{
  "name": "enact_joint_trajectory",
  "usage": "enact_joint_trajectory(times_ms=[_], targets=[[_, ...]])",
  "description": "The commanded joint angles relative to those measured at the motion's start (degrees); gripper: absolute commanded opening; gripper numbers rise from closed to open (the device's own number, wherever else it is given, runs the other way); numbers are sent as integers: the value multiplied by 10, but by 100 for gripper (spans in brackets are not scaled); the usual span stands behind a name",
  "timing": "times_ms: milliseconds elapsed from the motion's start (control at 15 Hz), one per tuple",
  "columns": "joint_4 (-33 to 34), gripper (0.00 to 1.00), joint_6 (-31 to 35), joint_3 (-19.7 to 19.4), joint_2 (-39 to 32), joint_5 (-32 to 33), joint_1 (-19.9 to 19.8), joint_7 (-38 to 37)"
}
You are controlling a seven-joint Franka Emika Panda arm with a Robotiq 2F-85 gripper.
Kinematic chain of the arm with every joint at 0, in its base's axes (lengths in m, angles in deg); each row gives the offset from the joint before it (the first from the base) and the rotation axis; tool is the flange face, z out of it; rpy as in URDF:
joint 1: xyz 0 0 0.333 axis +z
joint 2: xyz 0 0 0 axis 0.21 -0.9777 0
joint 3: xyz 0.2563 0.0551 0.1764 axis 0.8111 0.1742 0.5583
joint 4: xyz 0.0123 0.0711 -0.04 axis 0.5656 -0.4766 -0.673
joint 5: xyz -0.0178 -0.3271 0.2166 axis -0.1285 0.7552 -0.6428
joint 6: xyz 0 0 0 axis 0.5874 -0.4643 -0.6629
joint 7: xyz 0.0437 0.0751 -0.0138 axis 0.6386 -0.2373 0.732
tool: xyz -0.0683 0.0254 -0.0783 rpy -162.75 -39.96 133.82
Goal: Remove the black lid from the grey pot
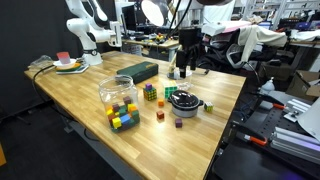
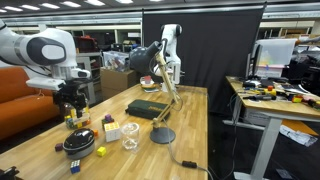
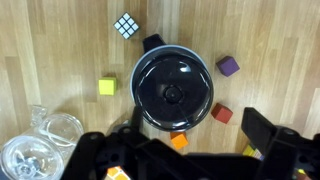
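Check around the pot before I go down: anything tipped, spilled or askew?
Nothing tipped or spilled. The lid sits centred on the pot, and the jar stands upright. Only oddity: loose cubes lie scattered close around the pot, the orange one right beside its rim.

Above the black lid [image 3: 172, 92]: clear air, nothing between it and the hand [image 1: 184, 70], whose fingers stand apart. Around the grey pot [image 1: 187, 107]: crowded. Orange cube just beside the rim; yellow cube [image 3: 107, 87], red cube [image 3: 221, 113] and purple cube [image 3: 228, 67] near, with bare tabletop [image 3: 275, 60] in the gaps. Rubik's cube [image 3: 125, 25] a little further off. Clear jar [image 1: 120, 100] stands tall toward the tabletop's middle; green box [image 1: 138, 72] beyond, well apart. Toward the table's nearest long edge: bare wood.
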Motion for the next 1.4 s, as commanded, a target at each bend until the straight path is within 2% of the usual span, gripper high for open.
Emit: enact_joint_trajectory(times_ms=[0,67,133,667,1067,1333], targets=[[25,100,15,-3,-38,-68,-9,40],[29,100,17,-4,-45,-80,-12,48],[19,100,10,-4,-33,-54,-8,27],[21,100,10,-3,-37,-56,-7,28],[35,100,23,-5,-94,-67,-12,19],[63,100,24,4,-145,-106,-28,41]])
